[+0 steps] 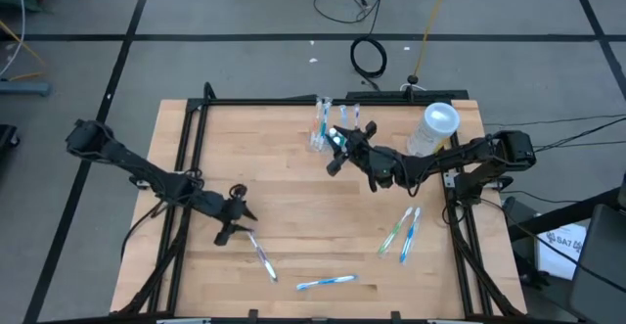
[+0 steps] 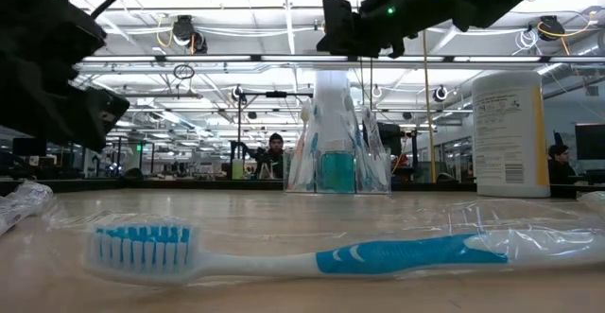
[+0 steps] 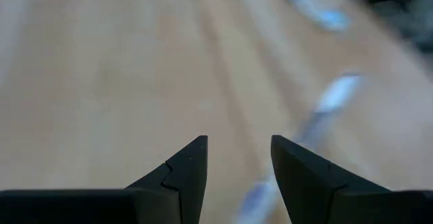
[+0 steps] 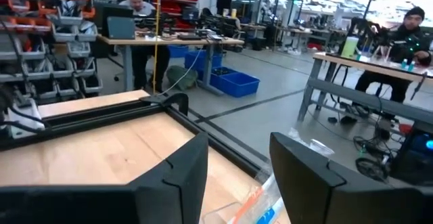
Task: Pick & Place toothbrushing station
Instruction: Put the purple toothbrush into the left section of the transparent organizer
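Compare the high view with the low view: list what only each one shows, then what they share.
Only the high view: two toothbrushes side by side near the right edge.
Only the low view: the room behind, with a person at a desk.
Both: the left pincer, the toothbrushing station at the table's far side, the open right pincer by it, and the white-topped cylinder.

The dark left arm reaches inward over the table's near left, its two-finger left gripper parted. The dark right arm stretches toward centre, its right gripper parted, holding nothing.
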`<action>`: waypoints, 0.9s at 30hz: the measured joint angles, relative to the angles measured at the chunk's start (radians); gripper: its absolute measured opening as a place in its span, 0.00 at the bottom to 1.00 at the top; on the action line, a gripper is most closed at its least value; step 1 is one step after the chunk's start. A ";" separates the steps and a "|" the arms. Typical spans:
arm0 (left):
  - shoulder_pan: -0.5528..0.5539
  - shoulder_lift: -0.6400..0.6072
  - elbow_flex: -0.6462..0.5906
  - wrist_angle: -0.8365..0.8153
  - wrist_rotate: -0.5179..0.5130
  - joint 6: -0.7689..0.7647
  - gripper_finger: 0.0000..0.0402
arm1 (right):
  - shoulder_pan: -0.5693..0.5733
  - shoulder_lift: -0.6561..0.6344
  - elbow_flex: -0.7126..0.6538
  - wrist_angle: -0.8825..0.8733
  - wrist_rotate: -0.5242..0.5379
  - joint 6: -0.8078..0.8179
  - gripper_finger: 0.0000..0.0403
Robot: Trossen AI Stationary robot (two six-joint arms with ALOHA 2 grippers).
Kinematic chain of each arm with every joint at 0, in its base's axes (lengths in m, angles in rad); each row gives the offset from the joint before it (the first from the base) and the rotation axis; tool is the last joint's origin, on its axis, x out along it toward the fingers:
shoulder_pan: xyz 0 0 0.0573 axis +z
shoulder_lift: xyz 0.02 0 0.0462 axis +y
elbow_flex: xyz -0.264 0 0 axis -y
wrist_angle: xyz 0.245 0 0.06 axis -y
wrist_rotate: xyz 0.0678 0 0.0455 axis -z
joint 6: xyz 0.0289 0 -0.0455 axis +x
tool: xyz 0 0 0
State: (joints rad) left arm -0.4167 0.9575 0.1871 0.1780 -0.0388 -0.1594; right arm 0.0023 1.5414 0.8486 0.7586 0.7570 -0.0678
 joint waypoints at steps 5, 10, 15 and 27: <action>0.000 0.064 0.000 0.008 -0.101 -0.052 0.44 | 0.001 0.000 0.000 -0.001 0.000 0.022 0.37; 0.000 0.129 0.000 0.029 0.085 -0.032 0.52 | 0.001 0.000 0.000 -0.001 0.000 0.030 0.37; -0.004 0.179 0.000 0.033 0.047 -0.025 0.59 | 0.001 0.000 0.000 -0.001 0.000 0.030 0.37; -0.003 0.284 0.002 0.048 0.099 0.009 0.52 | 0.001 0.000 0.000 -0.003 -0.002 0.030 0.37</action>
State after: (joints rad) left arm -0.4198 1.2419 0.1894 0.2264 0.0597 -0.1502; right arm 0.0029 1.5414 0.8486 0.7559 0.7551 -0.0376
